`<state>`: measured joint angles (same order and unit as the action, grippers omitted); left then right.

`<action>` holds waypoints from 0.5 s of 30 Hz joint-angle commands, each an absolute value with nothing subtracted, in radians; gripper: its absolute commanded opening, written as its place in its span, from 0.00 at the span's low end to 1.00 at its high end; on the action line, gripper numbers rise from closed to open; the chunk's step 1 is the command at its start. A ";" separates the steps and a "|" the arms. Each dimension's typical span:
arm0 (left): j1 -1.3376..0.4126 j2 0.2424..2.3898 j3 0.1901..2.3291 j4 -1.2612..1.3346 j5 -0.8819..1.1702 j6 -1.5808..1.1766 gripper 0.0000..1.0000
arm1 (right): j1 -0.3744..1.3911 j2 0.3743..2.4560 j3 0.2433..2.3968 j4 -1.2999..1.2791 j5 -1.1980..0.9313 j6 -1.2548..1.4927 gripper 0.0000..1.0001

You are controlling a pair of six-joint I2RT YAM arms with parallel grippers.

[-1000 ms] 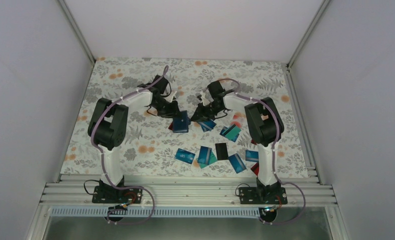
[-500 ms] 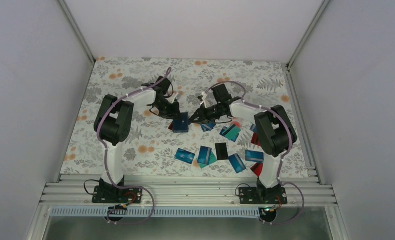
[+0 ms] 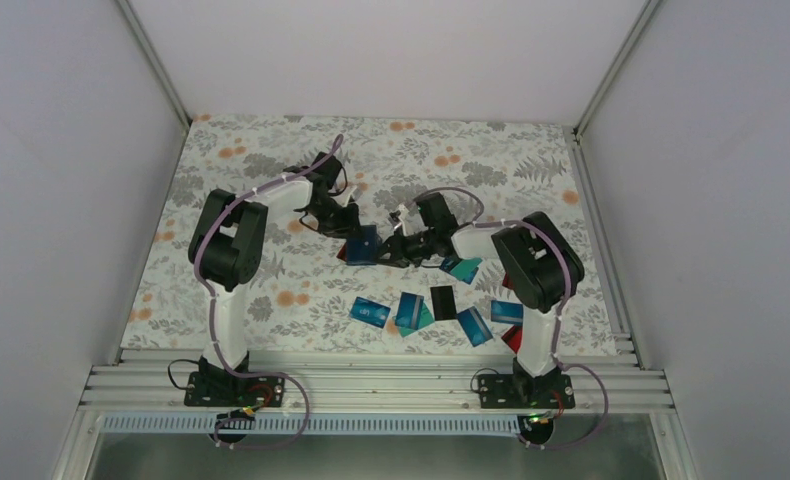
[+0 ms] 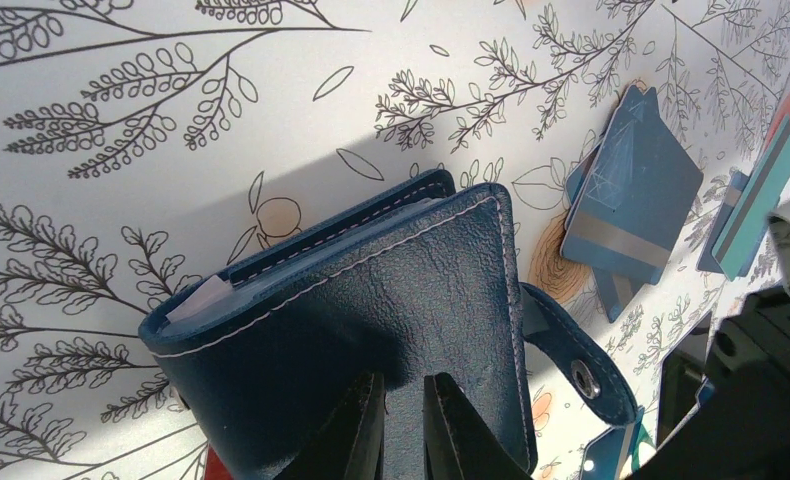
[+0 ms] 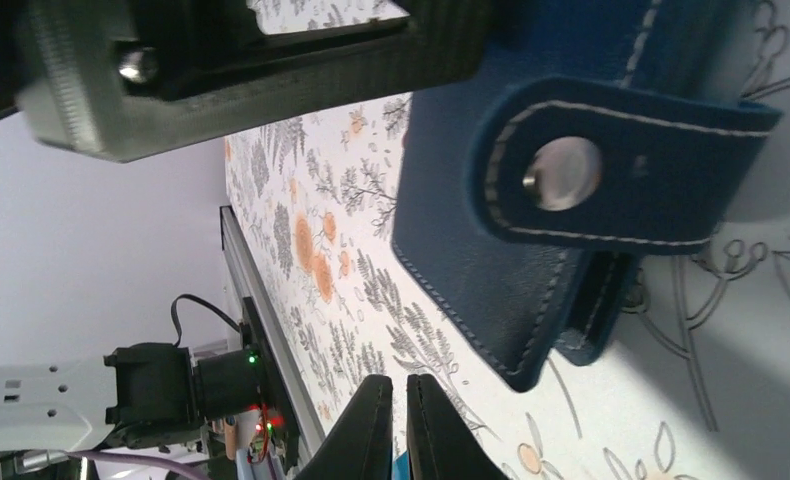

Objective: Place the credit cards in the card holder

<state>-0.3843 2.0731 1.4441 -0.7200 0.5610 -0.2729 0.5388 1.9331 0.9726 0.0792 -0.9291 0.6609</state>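
The flowery table (image 3: 261,180) is carrying everything. The credit cards (image 3: 411,310) are lying scattered over its near right part. The dark blue card holder (image 4: 411,290) is sitting near the middle of the table, with its snap strap hanging open. The left tool (image 4: 403,435) is over the card holder, its fingers slightly apart. The right tool (image 5: 399,430) is hovering just beside the strap, its fingers pressed together on nothing.
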 commanded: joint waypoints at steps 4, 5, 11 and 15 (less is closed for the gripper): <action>-0.388 2.100 1.439 -0.747 0.513 -0.274 0.12 | 0.545 2.001 0.933 0.291 -0.889 0.778 0.04; -0.388 2.098 1.440 -0.746 0.516 -0.274 0.12 | 0.546 2.011 0.933 0.298 -0.888 0.783 0.04; -0.390 2.096 1.456 -0.756 0.525 -0.276 0.12 | 0.544 2.022 0.916 0.307 -0.859 0.775 0.04; -0.389 2.082 1.474 -0.768 0.523 -0.281 0.14 | 0.543 2.043 0.923 0.296 -0.859 0.772 0.04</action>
<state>-0.3847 2.0731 1.4502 -0.7280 0.5629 -0.2733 0.5388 2.0098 0.9279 0.2726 -0.8906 0.7773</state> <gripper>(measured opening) 0.122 0.044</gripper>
